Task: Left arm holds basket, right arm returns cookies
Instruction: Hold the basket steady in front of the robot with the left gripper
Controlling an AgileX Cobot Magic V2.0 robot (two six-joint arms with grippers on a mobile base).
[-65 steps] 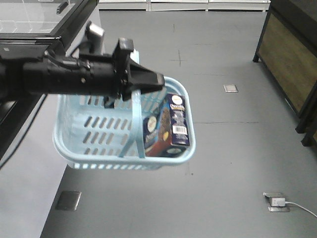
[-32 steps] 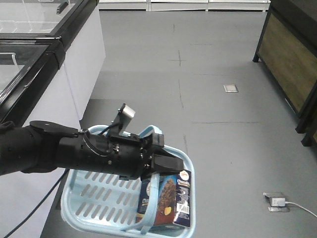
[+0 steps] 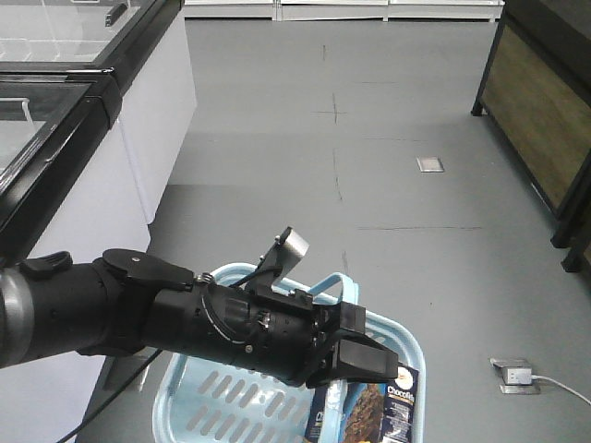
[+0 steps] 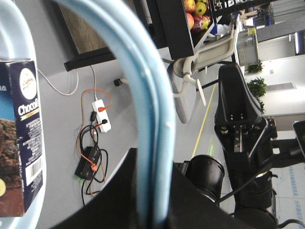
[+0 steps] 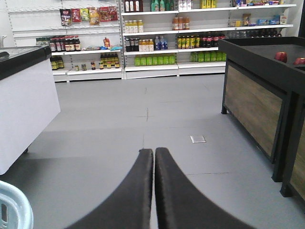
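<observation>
My left gripper (image 3: pixel 362 358) is shut on the blue hoop handle (image 3: pixel 334 281) of the light blue basket (image 3: pixel 189 406), which hangs low at the bottom of the front view. In the left wrist view the handle (image 4: pixel 143 95) runs straight between the jaws of the left gripper (image 4: pixel 152 210). The dark navy cookies carton (image 3: pixel 380 413) stands inside the basket at its right end, and shows again as the carton (image 4: pixel 21 143) with its barcode. My right gripper (image 5: pixel 154 153) is shut on nothing, pointing down the aisle; the basket's rim (image 5: pixel 14 206) shows at its lower left.
A glass-topped freezer case (image 3: pixel 83 101) lines the left side. A dark wooden display stand (image 3: pixel 536 120) is on the right. A floor socket with a plug (image 3: pixel 513 374) lies at right. Stocked shelves (image 5: pixel 157 33) fill the far wall. A power strip with cables (image 4: pixel 97 138) lies on the floor.
My left arm has swung down and to the right with the basket, which now hangs much lower in the front view. The carton stays inside it.
</observation>
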